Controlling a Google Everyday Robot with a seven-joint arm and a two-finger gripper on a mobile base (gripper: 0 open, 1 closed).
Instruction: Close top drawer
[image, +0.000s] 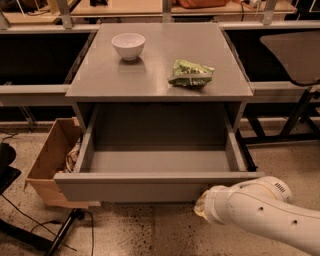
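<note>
The top drawer (130, 189) is a wide grey drawer with a plain flat front. It stands pulled out from the grey cabinet (150, 82), and its deep box is empty. My gripper (202, 207) is at the end of the white arm (260, 212), low at the right. It sits against the lower right part of the drawer front. The gripper's tip shows past the arm's wrist. No lower drawers show in this view.
A white bowl (128, 45) and a green snack bag (191, 73) lie on the cabinet top. An open cardboard box (47, 165) sits on the floor left of the drawer. A black chair base (55, 235) is at the lower left. Table legs (295, 115) stand at the right.
</note>
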